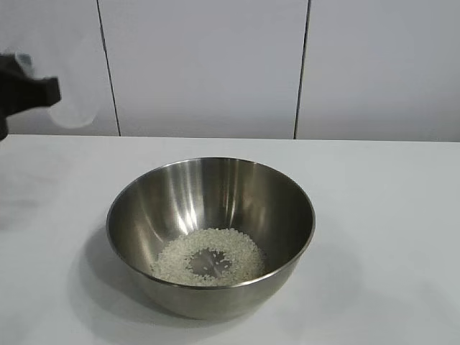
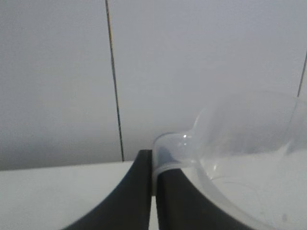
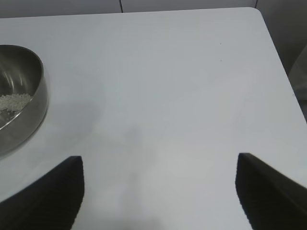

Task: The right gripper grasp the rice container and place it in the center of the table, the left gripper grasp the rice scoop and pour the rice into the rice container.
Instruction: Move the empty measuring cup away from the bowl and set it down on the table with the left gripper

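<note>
Up at the far left edge, the black left gripper [image 1: 29, 93] is mostly cut off, pinching the small clear plastic scoop [image 1: 72, 108] by its tab. Rice [image 1: 208, 257] is sitting in the big shiny steel bowl [image 1: 210, 233] mid-counter [image 1: 388, 215]. Right gripper [image 3: 160, 191] is hanging wide open, holding nothing.

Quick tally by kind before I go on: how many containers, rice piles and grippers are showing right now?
Steel bowls: 1, the rice container on the table.
Clear plastic cups: 1, the rice scoop, pinched in the left gripper.
Rice piles: 1, the rice in the bowl.
Grippers: 2, left gripper and right gripper, open over bare table.
Total: 5
</note>
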Available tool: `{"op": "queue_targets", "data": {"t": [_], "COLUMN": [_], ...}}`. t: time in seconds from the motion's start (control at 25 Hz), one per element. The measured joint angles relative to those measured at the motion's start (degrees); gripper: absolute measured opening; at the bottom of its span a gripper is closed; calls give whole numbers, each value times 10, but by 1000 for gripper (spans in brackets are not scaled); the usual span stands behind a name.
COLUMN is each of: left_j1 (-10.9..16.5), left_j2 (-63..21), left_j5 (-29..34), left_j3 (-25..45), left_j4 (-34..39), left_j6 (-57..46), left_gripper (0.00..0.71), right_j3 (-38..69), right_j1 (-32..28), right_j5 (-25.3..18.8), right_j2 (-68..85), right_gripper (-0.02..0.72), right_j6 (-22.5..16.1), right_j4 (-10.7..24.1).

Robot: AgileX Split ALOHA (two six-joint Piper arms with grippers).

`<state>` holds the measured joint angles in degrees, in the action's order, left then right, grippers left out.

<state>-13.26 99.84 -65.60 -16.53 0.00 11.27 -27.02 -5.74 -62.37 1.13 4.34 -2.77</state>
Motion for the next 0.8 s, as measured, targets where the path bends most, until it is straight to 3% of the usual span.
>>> {"op": "queue_targets", "data": {"t": [0.12, 0.4, 0.8], "left_j1": [16, 21, 21], "left_j2": [44, 115, 185], "left_j5": [-1, -1, -9], "left_j3": [-1, -42, -63], "left_j4": [29, 91, 96], "left_j6": [-3, -27, -71], "left_gripper": [9, 9, 9], "right_j3": [0, 0, 0], "right_j1": [0, 0, 0], "right_j5": [0, 0, 0], "right_j2": [0, 0, 0], "right_gripper": [589, 589, 589], "right_j6": [0, 0, 0], "right_j4": [0, 0, 0]}}
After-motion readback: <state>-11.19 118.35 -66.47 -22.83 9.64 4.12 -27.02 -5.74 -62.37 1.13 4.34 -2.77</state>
